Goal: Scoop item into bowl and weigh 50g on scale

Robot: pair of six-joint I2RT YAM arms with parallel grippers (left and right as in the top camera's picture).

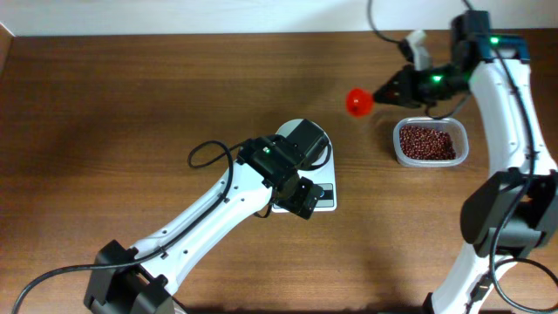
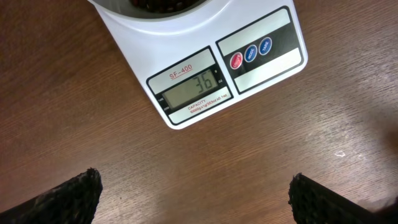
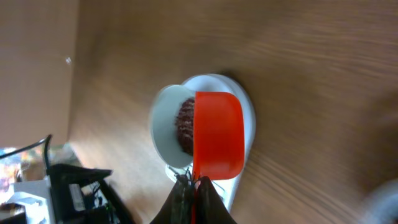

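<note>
Plainly the weighing is midway: the digital scale [image 2: 134, 46] reads 36 on its display [image 2: 194, 88], so I judge that the white bowl [image 3: 163, 124] standing on it needs more beans [image 3: 185, 127] to reach fifty. The right claw [image 3: 194, 186] is clamped narrow on the handle of the red scoop [image 1: 358, 102]. The scoop hangs in the air between the bowl and the clear container [image 1: 429, 163] at the right, nearer the container and just off its far-left corner. From above no beans show in the scoop, so it looks empty, though it is too small there to be sure. The left claw [image 2: 196, 196] hovers with its fingers [image 2: 65, 199] spread wide, holding nothing, over the bare surface [image 2: 62, 93] on the near side of the scale. The next move, I judge, calls for a dip into the container's beans, then a small, slow tip over the bowl, since overshooting is the risk. Only the left wrist view gives the reading and the three round buttons [image 2: 250, 54]; overhead, the left arm covers most of the bowl and scale. The right wrist view shows the heap inside the bowl, yet it makes the scoop seem to sit over the bowl, which the overhead view corrects.
</note>
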